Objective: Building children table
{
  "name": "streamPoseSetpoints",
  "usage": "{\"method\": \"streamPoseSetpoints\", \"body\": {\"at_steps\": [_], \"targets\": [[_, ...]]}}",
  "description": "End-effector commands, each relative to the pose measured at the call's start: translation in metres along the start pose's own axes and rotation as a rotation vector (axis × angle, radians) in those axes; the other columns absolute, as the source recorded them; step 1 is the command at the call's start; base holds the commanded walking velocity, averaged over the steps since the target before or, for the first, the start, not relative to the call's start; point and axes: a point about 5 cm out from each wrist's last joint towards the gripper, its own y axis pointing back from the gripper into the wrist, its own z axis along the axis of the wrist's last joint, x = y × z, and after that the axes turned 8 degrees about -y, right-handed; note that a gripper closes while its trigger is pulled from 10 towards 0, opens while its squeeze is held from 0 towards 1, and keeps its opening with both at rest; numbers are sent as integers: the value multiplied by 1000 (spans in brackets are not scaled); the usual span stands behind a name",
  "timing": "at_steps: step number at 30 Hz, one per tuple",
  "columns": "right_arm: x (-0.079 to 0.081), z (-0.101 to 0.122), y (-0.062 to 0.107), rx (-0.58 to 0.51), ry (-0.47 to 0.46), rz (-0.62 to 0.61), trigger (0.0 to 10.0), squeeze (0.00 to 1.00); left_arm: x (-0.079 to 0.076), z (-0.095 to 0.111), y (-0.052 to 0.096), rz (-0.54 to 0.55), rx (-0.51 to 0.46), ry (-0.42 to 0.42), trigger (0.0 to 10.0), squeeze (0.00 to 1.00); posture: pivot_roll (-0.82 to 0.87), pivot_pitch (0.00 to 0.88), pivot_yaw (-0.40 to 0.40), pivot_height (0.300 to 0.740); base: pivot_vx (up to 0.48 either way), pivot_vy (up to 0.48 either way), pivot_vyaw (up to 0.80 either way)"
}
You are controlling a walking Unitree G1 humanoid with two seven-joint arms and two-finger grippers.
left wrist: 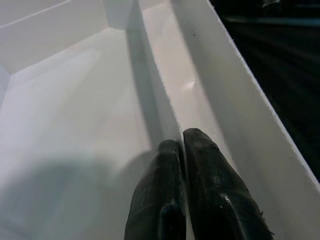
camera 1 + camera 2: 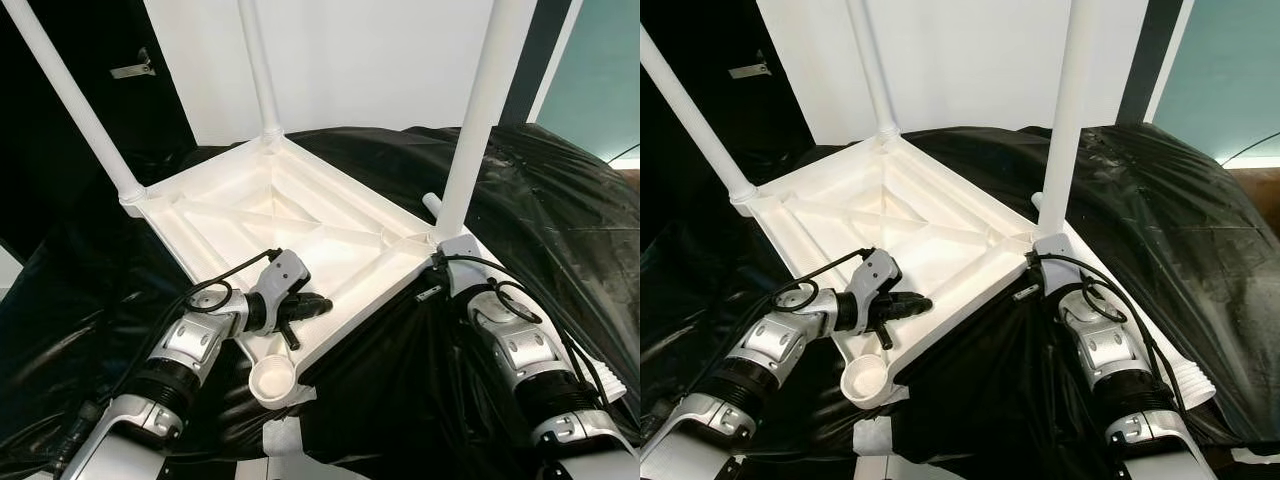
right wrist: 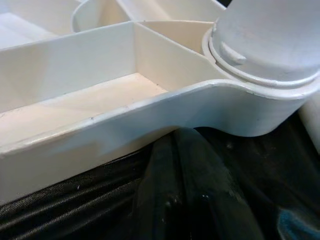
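The left gripper [image 1: 182, 150] is pinching a rib of the upturned white tabletop [image 2: 250, 215] near its front edge, likely steadying it. The right gripper [image 3: 185, 165], whose opening cannot be told, is tucking under the corner socket [image 3: 260, 65] holding one leg [image 2: 480, 110], likely bracing it on the black sheet [image 2: 560, 200]. The nearest empty socket [image 2: 272, 380] is awaiting its leg.

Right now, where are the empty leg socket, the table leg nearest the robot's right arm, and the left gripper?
empty leg socket [image 2: 272, 380], left eye view, its round cup.
table leg [image 2: 478, 120], left eye view, mid-shaft.
left gripper [image 1: 182, 145], left wrist view, fingertips pinching a rib.
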Motion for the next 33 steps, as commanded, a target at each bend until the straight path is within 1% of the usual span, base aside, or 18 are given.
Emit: {"method": "streamPoseSetpoints", "body": {"at_steps": [1, 2, 3, 6, 7, 8, 9, 14, 15, 16, 17, 19, 20, 24, 28, 30, 31, 33], "targets": [[1, 20, -5, -82, -20, -46, 10000, 0, -45, 21, -41, -348, -144, -60, 4353, 0, -94, 0, 66, 740, 0, 0, 0], [2, 20, -4, -85, -32, -55, 10000, 0, -44, 22, -44, -321, -146, -67, 4353, 0, -94, 0, 66, 740, 0, 0, 0], [3, 18, -1, -86, -43, -66, 10000, 0, -43, 23, -47, -303, -152, -75, 10000, 0, -98, 0, 68, 740, 0, 0, 0], [7, 15, 6, -82, -48, -82, 10000, 0, -43, 24, -48, -295, -177, -72, 10000, 0, -105, 0, 69, 740, 0, 0, 0], [9, 12, 10, -78, -45, -100, 10000, 0, -42, 26, -48, -286, -201, -56, 10000, 784, -109, 0, 70, 740, 0, 0, 0], [9, 12, 10, -78, -45, -100, 10000, 0, -42, 26, -48, -286, -201, -56, 10000, 784, -109, 0, 70, 740, 0, 0, 0], [15, 7, 19, -70, -31, -133, 10000, 0, -44, 25, -45, -309, -218, -37, 10000, 1000, -120, 0, 73, 740, 0, 0, 0], [17, 5, 26, -65, -4, -164, 10000, 0, -44, 24, -45, -292, -218, -42, 10000, 1000, -123, 0, 73, 740, 0, 0, 0], [18, 4, 29, -63, 7, -178, 10000, 0, -43, 25, -45, -277, -225, -43, 10000, 557, -124, 0, 71, 740, 0, 0, 0], [18, 4, 29, -63, 7, -178, 10000, 0, -43, 25, -45, -277, -225, -43, 10000, 557, -124, 0, 71, 740, 0, 0, 0], [19, 4, 33, -64, 10, -192, 10000, 0, -42, 28, -45, -270, -247, -51, 10000, 0, -127, 0, 68, 740, 0, 0, 0], [25, 5, 42, -73, 31, -195, 10000, 0, -35, 36, -33, -285, -297, -85, 10000, 0, -127, 0, 67, 740, 0, 0, 0], [25, 5, 42, -73, 31, -195, 10000, 0, -35, 36, -33, -285, -297, -85, 10000, 0, -127, 0, 67, 740, 0, 0, 0], [29, 5, 47, -76, 38, -192, 10000, 0, -29, 40, -18, -315, -323, -112, 10000, 0, -128, 0, 67, 740, 0, 0, 0], [29, 6, 48, -76, 34, -196, 10000, 0, -23, 36, -8, -312, -293, -140, 10000, 0, -125, 0, 68, 740, 0, 0, 0], [29, 7, 49, -77, 33, -202, 10000, 0, -21, 28, 5, -342, -230, -147, 10000, 0, -121, 0, 69, 740, 0, 0, 0], [29, 7, 49, -77, 33, -202, 10000, 0, -21, 28, 5, -342, -230, -147, 10000, 0, -121, 0, 69, 740, 0, 0, 0], [29, 7, 50, -74, 31, -208, 10000, 0, -22, 24, 15, -369, -209, -137, 10000, 0, -118, 0, 69, 740, 0, 0, 0]]}}
